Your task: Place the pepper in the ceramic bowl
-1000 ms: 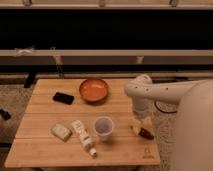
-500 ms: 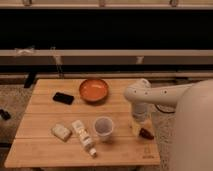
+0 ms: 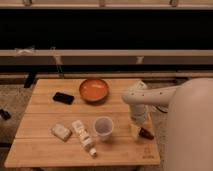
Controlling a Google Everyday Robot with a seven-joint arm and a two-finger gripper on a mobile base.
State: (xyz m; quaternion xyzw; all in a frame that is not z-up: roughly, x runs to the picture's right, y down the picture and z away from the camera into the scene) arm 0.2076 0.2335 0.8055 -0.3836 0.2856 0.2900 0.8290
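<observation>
The pepper (image 3: 145, 133), small and dark red with a pale yellowish end, lies on the wooden table (image 3: 45, 150) near its right edge. My gripper (image 3: 138, 125) hangs down right over its pale end, at the tip of the white arm that comes in from the right. The ceramic bowl (image 3: 94, 90), orange-red inside with a darker rim, stands at the back middle of the table, well to the left of and behind the gripper.
A translucent whitish cup (image 3: 103, 127) stands left of the gripper. A pale label-covered bottle (image 3: 83, 136) lies left of the cup, and a small pale packet (image 3: 61, 132) further left. A black phone-like slab (image 3: 63, 98) lies left of the bowl.
The arm has shifted slightly and the gripper sits a little lower over the pepper. The objects on the table have not moved.
</observation>
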